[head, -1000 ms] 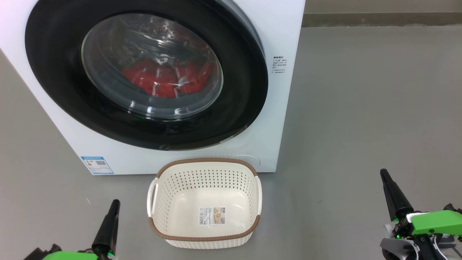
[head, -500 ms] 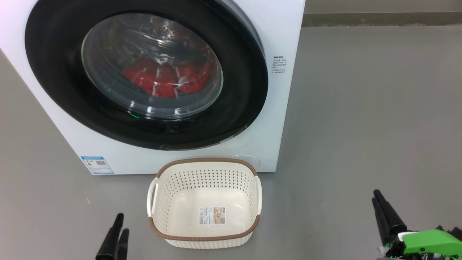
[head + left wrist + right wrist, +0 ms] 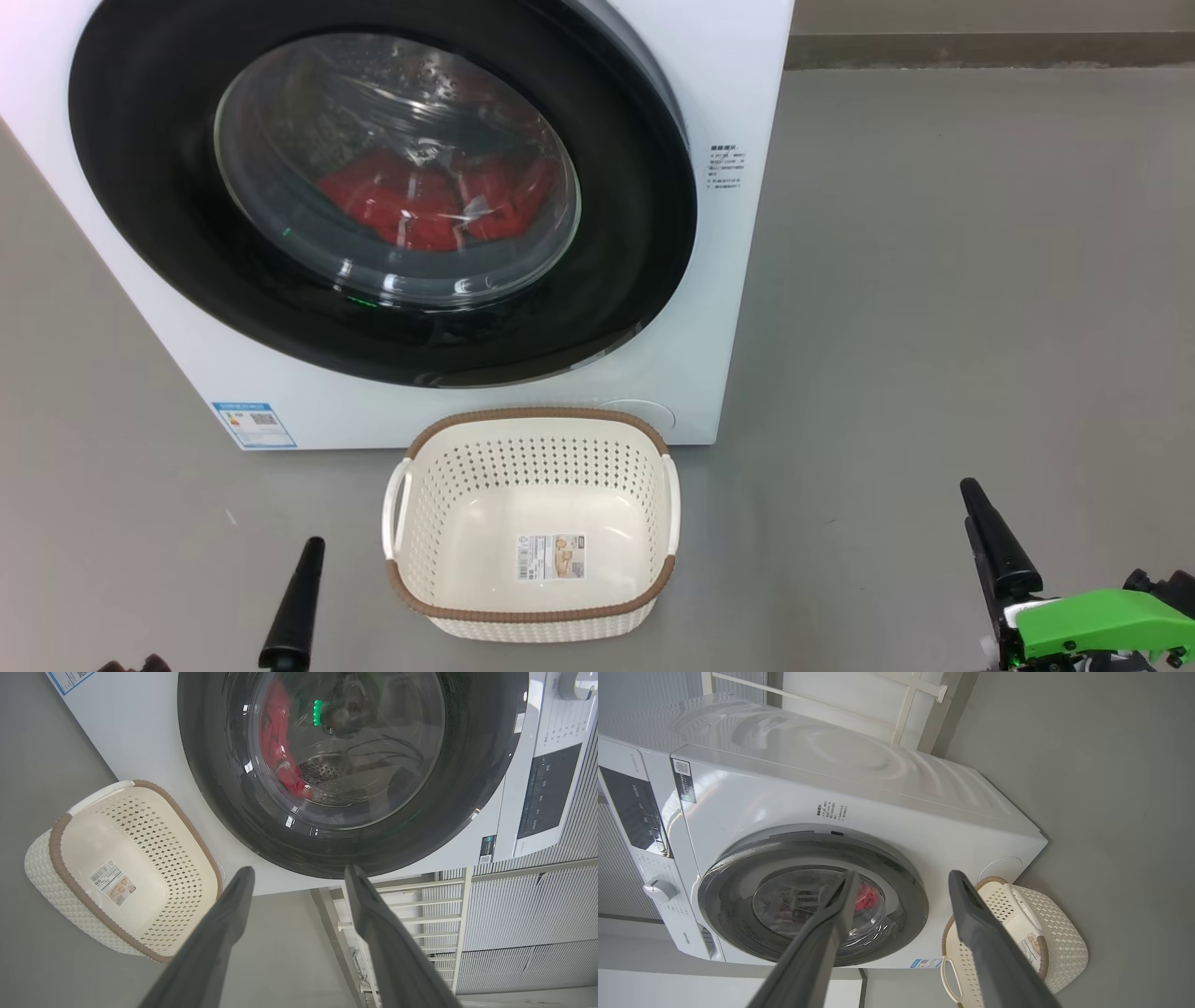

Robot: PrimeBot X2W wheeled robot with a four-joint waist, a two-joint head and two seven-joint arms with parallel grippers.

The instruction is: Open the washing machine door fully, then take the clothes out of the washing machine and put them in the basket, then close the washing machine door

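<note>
Down on the floor: you have the basket (image 3: pixel 532 621) standing upright just in front of the washing machine (image 3: pixel 738 93), close below the door, with a paper label (image 3: pixel 550 556) on its bottom.
Washing machine door (image 3: pixel 140 205): you see it shut against the white front, a glossy black ring around a bulging glass window.
Clothes (image 3: pixel 411 205): your red fabric lies heaped inside the drum, behind the glass, low in the window.
Left claw (image 3: pixel 300 870): your left wrist view shows its two dark fingers spread wide, gripping nothing, with the door's black rim beyond the gap. In your head view one finger rises at the lower left, beside the basket but apart from it.
Right claw (image 3: pixel 903 873): your right wrist view shows both fingers spread wide, free of any hold, aimed toward the door and the basket. In your head view it sits at the lower right over the grey floor (image 3: pixel 934 280), well apart from the basket and the machine.
Blue sticker (image 3: pixel 254 425): you find it at the lower left corner of the machine's front.
Controls: a dark panel (image 3: pixel 635 812) and a round knob (image 3: pixel 658 890) sit at the top of the front.
</note>
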